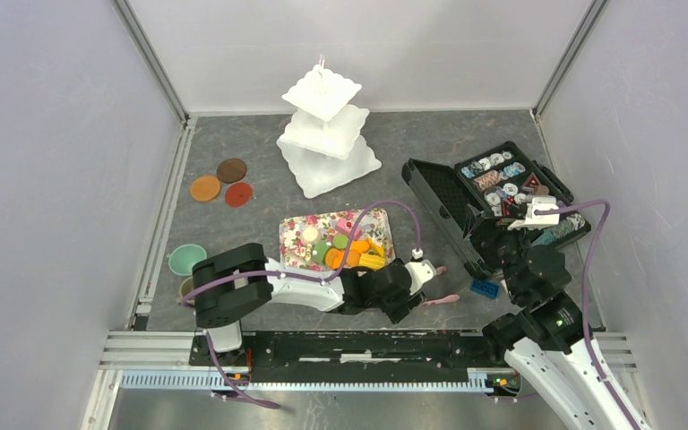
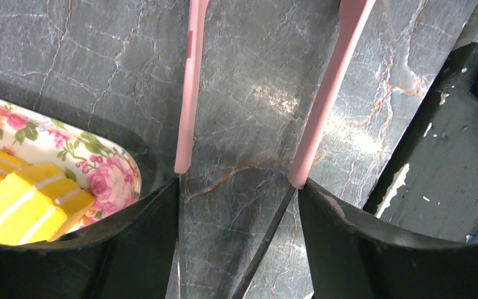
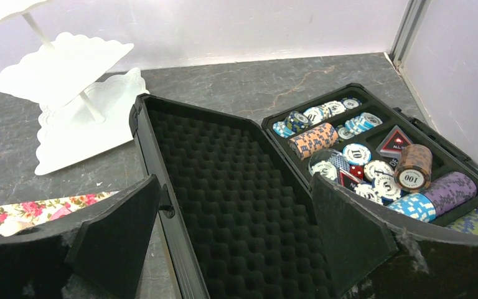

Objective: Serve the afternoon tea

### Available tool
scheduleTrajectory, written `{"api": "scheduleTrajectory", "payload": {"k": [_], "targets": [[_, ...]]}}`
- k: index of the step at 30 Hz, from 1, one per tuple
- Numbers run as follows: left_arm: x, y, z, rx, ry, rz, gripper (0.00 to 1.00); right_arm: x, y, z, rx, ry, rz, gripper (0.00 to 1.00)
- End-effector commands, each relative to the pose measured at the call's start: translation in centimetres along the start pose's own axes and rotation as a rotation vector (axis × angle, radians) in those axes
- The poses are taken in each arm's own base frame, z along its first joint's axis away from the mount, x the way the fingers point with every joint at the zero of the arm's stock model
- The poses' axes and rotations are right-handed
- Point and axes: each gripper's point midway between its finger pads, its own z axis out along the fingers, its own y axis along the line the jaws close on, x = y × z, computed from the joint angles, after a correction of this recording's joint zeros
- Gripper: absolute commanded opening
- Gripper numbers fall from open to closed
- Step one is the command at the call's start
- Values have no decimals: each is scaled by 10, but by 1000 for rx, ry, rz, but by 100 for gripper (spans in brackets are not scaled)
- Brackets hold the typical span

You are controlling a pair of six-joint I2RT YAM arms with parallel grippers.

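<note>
Small orange, green, pink and yellow cakes [image 1: 349,249] lie on a floral tray [image 1: 297,235] at mid table. My left gripper [image 1: 425,279] lies low just right of the tray, closing on pink tongs [image 1: 445,300]. In the left wrist view the two tong arms [image 2: 187,112] run out from my left gripper [image 2: 239,182] over bare table with nothing between them. A yellow cake [image 2: 25,205] sits on the tray's corner [image 2: 109,174]. Three round saucers [image 1: 224,184] and a teal cup [image 1: 185,259] are at the left. My right gripper [image 3: 233,180] hangs open over the case.
A white three-tier stand [image 1: 327,134] rises at the back centre. An open black case [image 1: 511,193] of patterned discs fills the right side, its foam lid [image 3: 236,187] under my right gripper. A small blue brick [image 1: 484,288] lies near the tong tips.
</note>
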Motion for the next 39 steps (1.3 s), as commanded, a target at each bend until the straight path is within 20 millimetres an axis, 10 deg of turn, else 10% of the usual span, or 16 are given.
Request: {"api": "scheduleTrajectory", "payload": {"k": [1,24,39], "targets": [[6,-1,10,1,22,43,70,-9,1,1,-3,-39,11,98],[-33,7,-44,-70,6,-68,53,-11,-6,-2,30,-55,17,98],[-24,5,6,-64,-107,-61,58,-8,-7,-2,36,-49,15,98]]}}
